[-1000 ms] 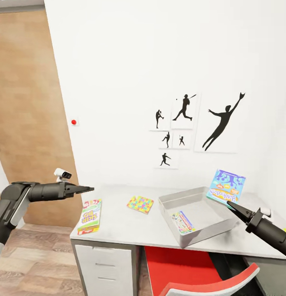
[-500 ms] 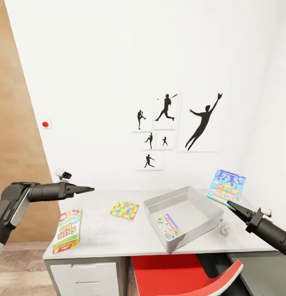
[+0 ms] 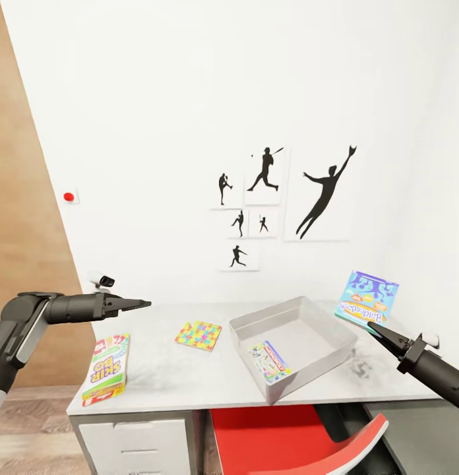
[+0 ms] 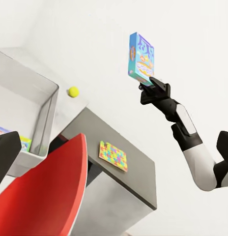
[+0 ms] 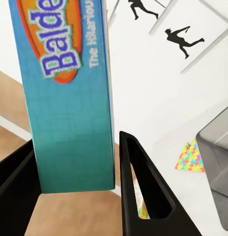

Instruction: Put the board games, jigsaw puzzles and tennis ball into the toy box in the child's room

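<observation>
My right gripper [image 3: 376, 329] is shut on the small blue board game [image 3: 367, 298], held upright in the air beyond the toy box's right end. Its fingers [image 5: 143, 187] clamp that box [image 5: 70, 98]. The grey toy box [image 3: 315, 373] stands on the table [image 3: 170, 379] with the Monopoly game [image 3: 269, 361] lying inside. The Skip-Bo game [image 3: 106, 368] lies at the table's left end, a jigsaw puzzle [image 3: 198, 335] between it and the bin. My left gripper [image 3: 140, 304] hovers open above the left end. The tennis ball [image 4: 73, 91] and another jigsaw [image 4: 113, 156] lie on the table past the bin [image 4: 40, 123].
A red chair [image 3: 289, 442] is tucked under the table in front of me, beside white drawer fronts [image 3: 137, 448]. A wooden door [image 3: 18, 251] stands at the left, and a red wall button [image 3: 69, 196] sits near it. Black sports prints [image 3: 325, 194] hang above the table.
The whole picture has slid left, so the camera has turned right. Both arms keep their pose in the view, and the blue game stays in the right gripper.
</observation>
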You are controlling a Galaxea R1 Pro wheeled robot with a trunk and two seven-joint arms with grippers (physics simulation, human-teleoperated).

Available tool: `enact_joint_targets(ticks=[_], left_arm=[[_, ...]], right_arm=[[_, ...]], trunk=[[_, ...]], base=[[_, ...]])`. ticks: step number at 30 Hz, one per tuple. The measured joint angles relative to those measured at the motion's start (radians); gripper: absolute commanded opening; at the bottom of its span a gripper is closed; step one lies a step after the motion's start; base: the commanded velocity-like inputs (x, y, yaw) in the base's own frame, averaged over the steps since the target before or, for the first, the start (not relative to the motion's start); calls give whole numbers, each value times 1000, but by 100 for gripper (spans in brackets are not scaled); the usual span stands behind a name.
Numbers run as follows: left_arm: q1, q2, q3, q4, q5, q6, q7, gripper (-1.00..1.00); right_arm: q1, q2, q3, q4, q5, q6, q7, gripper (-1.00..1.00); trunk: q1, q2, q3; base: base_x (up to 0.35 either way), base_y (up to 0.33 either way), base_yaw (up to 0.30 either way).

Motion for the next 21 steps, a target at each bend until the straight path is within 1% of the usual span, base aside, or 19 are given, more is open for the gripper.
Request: enact_joint_targets(ticks=[9, 17, 21], left_arm=[[0, 0, 0, 0, 0, 0, 0, 100], [0, 0, 1, 0, -1, 0, 0, 100], [0, 1, 1, 0, -2, 0, 0, 100]], right_arm=[[0, 0, 0, 0, 0, 0, 0, -100], [0, 0, 0, 0, 1, 0, 1, -100], [0, 0, 0, 0, 0, 0, 2, -100]], trunk=[[0, 0, -15], [0, 0, -28], [0, 0, -30]], base=[[11, 0, 0], [179, 0, 0], [78, 0, 0]])
